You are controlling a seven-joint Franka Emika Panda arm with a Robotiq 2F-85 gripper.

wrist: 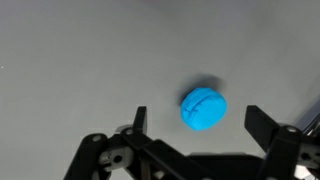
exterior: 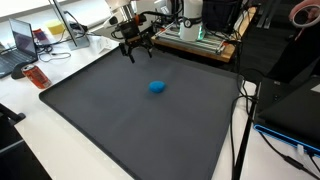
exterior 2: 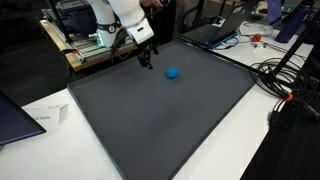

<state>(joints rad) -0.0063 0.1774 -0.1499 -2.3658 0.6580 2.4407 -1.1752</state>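
My gripper [exterior: 133, 52] hangs wide open and empty over the mat's [exterior: 110, 130] far edge, the blue ball [exterior: 157, 87] lying nearer, slightly right.

ball [exterior: 157, 87] on mat [exterior: 120, 125], hand [exterior: 133, 51] above

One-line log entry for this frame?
gripper: open, empty | nearest: blue ball, on dark mat, not touched | position: gripper over mat's far edge

A small round bright-blue object [wrist: 203, 108], grooved across its top, lies alone on the dark grey mat, near its middle
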